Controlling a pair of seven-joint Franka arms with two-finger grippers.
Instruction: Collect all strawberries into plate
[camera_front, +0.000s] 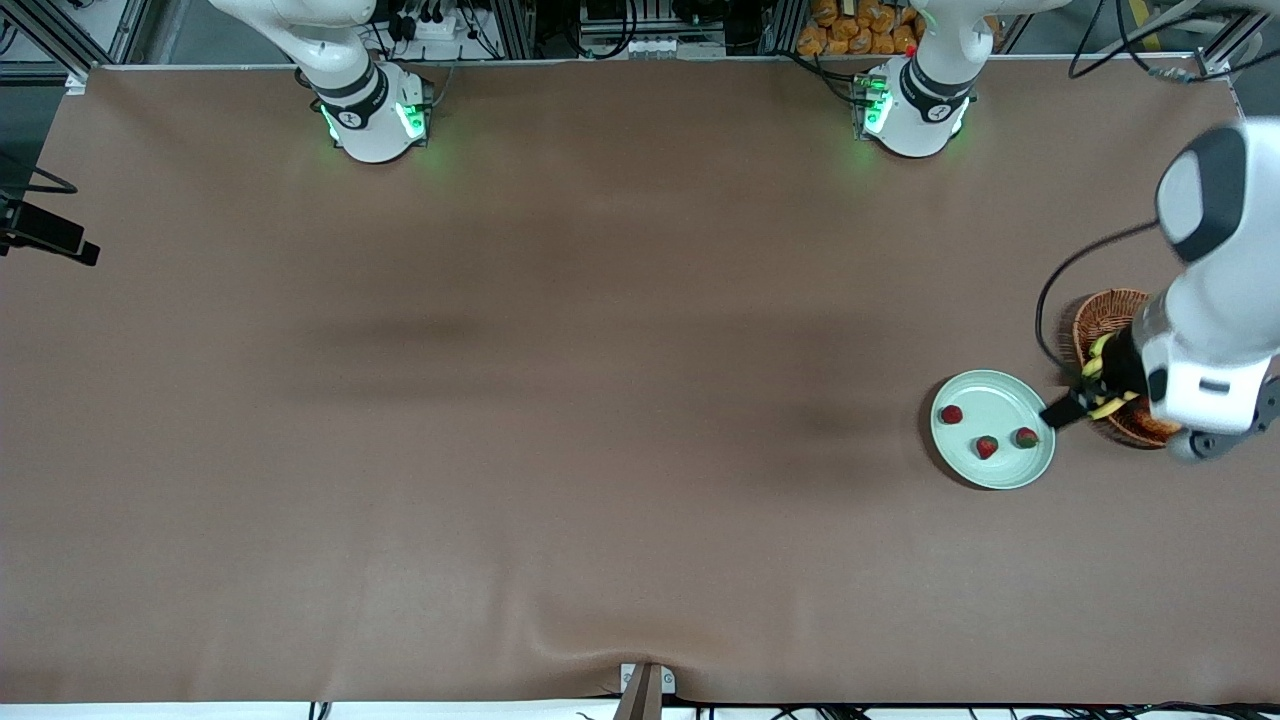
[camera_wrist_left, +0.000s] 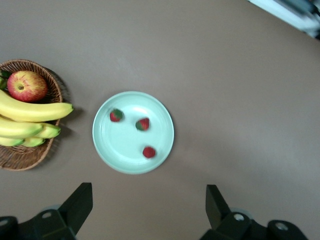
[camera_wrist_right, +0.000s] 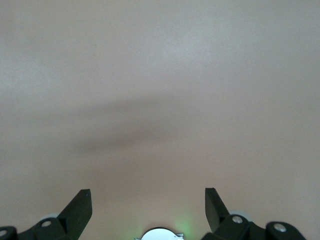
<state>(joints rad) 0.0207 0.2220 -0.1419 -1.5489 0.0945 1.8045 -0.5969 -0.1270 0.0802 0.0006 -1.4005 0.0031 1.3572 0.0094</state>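
Toward the left arm's end of the table (camera_front: 560, 420), the mint-green plate (camera_front: 975, 465) holds all three strawberries (camera_front: 987, 447): two lie side by side nearest the front camera, the third sits farther in. Their long axes are too small to tell; green caps show on two in the left wrist view. Just beside the plate, toward the table's end edge, a wicker basket (camera_wrist_left: 30, 155) holds bananas (camera_wrist_left: 35, 111) and an apple (camera_wrist_left: 27, 85). The left gripper (camera_wrist_left: 147, 212) hangs spread and empty above the plate and basket. The brown cloth lies bare toward the right arm's end. The right gripper (camera_wrist_right: 147, 212) waits, fingers spread, over bare cloth.
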